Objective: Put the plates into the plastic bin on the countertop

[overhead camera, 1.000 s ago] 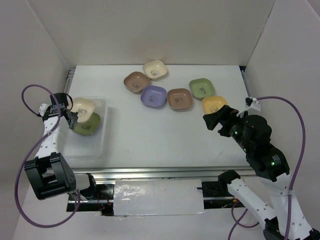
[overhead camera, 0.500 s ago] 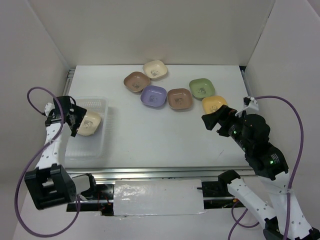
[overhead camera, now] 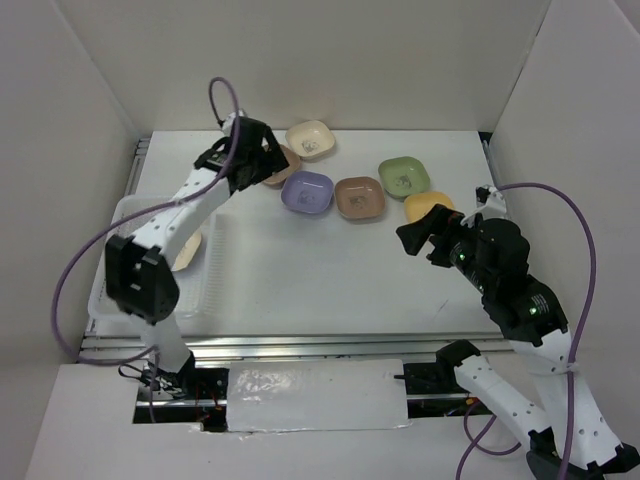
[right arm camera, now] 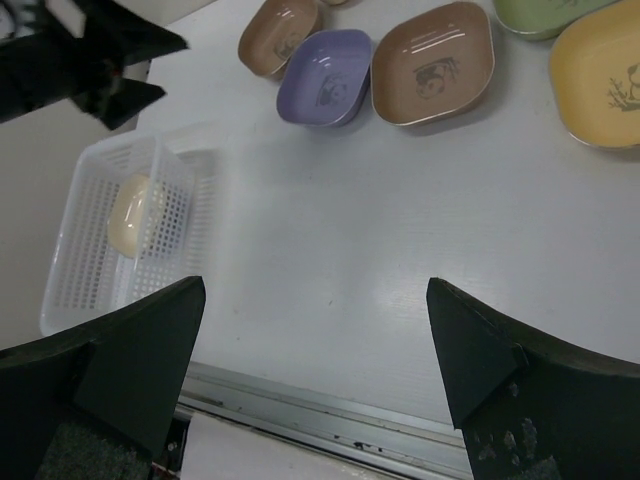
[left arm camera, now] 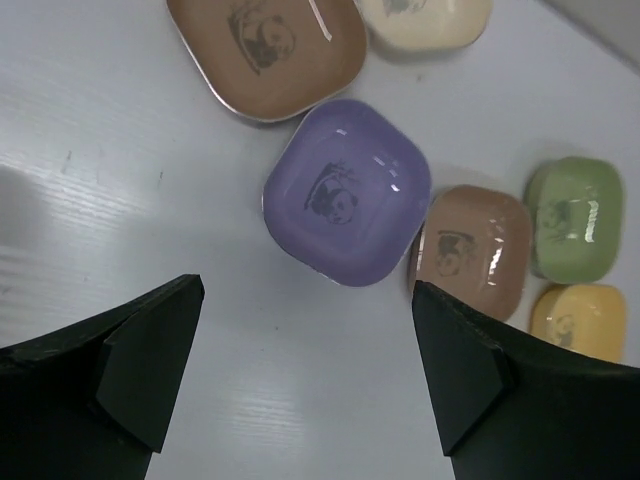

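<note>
White worktop: we see left tool and right tool wide open, empty; left aimed at purple plate, likely next pick.

The left arm stretches diagonally toward the upper left-centre of the overhead view, its left tool splayed wide, holding nothing. The right arm crooks at mid-right, its right tool equally wide and empty.

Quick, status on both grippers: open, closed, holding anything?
Left gripper: open, holding nothing; purple plate lies just ahead of its fingers.
Right gripper: open, holding nothing.
</note>
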`<state>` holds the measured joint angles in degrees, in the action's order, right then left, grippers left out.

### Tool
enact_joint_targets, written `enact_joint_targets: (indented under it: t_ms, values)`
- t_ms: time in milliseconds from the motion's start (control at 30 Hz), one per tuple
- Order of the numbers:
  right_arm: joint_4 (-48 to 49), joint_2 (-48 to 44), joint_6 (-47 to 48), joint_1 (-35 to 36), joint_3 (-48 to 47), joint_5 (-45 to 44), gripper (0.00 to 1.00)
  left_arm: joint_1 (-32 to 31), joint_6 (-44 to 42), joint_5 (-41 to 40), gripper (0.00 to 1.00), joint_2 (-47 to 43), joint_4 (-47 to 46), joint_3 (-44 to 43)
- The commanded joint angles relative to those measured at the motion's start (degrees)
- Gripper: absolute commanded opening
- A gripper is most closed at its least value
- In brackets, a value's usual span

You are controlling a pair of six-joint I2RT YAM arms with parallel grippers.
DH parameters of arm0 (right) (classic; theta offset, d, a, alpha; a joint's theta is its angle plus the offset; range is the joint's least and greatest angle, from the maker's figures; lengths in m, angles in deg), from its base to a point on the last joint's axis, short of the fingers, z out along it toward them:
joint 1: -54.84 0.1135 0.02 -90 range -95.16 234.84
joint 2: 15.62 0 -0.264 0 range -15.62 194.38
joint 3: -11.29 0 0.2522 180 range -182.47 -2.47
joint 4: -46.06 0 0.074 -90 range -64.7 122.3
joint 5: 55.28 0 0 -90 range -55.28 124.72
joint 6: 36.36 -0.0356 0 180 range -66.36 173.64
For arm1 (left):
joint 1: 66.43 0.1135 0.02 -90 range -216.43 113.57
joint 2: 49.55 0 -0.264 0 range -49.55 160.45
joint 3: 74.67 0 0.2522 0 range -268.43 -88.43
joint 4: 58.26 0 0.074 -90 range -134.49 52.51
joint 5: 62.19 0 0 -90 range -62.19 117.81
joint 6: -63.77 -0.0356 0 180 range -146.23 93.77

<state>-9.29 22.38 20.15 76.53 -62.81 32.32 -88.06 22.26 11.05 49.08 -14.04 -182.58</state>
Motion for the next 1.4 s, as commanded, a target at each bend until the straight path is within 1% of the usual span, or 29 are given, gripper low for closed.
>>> enact_joint_targets:
  t_ms: [0,200,300,367,467,500,600,633,667,733,767,867,900,933,967,1000,1033,1067,1100,1133,1200,1233,1300,1333,1367]
  values:
    - [1.51,-1.34,1.85,-0.51,0.13,-0.86,1.0,-0.52,-3.31,-0.39,0.99,11.27,7.6,-10.49]
    - [1.94,-1.0,2.12,-0.69,1.27,0.37,1.0,-0.96,-1.64,1.02,0.99,25.53,8.91,-20.17]
    - [1.95,-0.91,2.29,-0.6,1.71,0.72,1.0,-1.83,-1.38,-0.38,0.99,30.46,10.93,-22.65]
    - [1.94,-1.17,2.56,-0.69,1.97,0.72,1.0,-2.28,-1.2,-0.82,0.98,31.97,10.07,-21.61]
    - [2.03,-1.7,2.65,-0.78,2.24,0.55,1.0,-3.07,-0.42,-1.71,0.92,31.98,6.73,-16.78]
    - [2.03,-1.7,2.65,-0.78,2.33,0.72,1.0,-2.98,0.37,-1.62,0.86,31.98,5.33,-14.16]
    - [1.68,-1.87,2.82,-0.77,2.24,0.46,1.0,-2.72,0.99,-1.18,0.72,32.06,3.3,-11.06]
    - [1.59,-1.88,2.82,-0.86,2.24,0.37,1.0,-2.72,1.08,-1.18,0.63,32.06,3.38,-10.71]
    - [1.51,-2.05,3.0,-0.78,2.15,0.2,1.0,-2.72,1.17,-1.26,0.37,31.8,3.47,-10.53]
    - [1.24,-2.23,2.91,-0.78,2.06,0.02,1.0,-3.07,1.17,-2.57,0.23,30.66,3.12,-9.04]
    - [1.42,-2.23,2.91,-0.86,2.15,-0.07,1.0,-3.42,1.43,-3.1,0.1,29.0,3.12,-8.34]
    - [1.59,-2.49,2.82,-0.69,2.33,-0.16,1.0,-4.56,2.22,-5.21,0.0,23.47,3.29,-2.82]
    - [1.59,-2.58,2.65,-0.77,2.42,-0.07,1.0,-5.09,2.48,-6.09,0.0,21.71,3.73,-1.49]
    - [1.77,-2.58,2.73,-0.78,2.5,0.02,1.0,-5.7,2.75,-6.79,0.0,17.08,3.91,0.35]
    - [2.2,-2.58,2.65,-0.78,2.68,0.02,1.0,-7.27,3.01,-8.8,0.0,14.25,3.39,4.28]
    - [2.47,-2.58,2.65,-0.86,2.77,0.11,1.0,-7.98,3.54,-9.95,0.0,11.79,3.73,6.15]
    - [2.47,-2.4,2.65,-0.86,2.68,0.28,1.0,-8.69,3.98,-10.92,0.0,6.37,4.17,7.56]
    - [2.3,-2.14,2.56,-0.86,2.33,0.37,1.0,-9.56,4.76,-12.93,0.0,3.7,5.65,10.01]
    - [2.03,-1.7,2.56,-0.86,2.15,0.37,1.0,-9.75,5.29,-13.82,0.0,1.24,6.71,10.99]
    - [2.03,-1.7,2.65,-0.86,1.89,0.55,1.0,-9.75,5.39,-14.27,0.0,-3.83,7.59,12.57]
    - [2.38,-1.7,2.38,-0.78,1.98,0.9,1.0,-9.4,5.04,-15.32,0.0,-8.69,10.04,13.99]
    - [2.47,-2.22,2.3,-0.78,2.15,0.9,1.0,-8.79,4.6,-15.24,0.0,-13.33,10.32,14.69]
    - [2.82,-2.49,2.21,-0.69,2.33,0.99,1.0,-5.37,2.67,-13.32,0.0,-17.84,11.55,16.97]
    - [2.82,-2.4,2.29,-0.77,2.59,1.07,1.0,-1.87,1.79,-12.44,0.0,-22.21,11.47,19.16]
    - [3.08,-2.32,2.29,-0.78,2.5,1.25,1.0,0.25,-0.39,-11.38,0.0,-24.34,10.94,20.31]
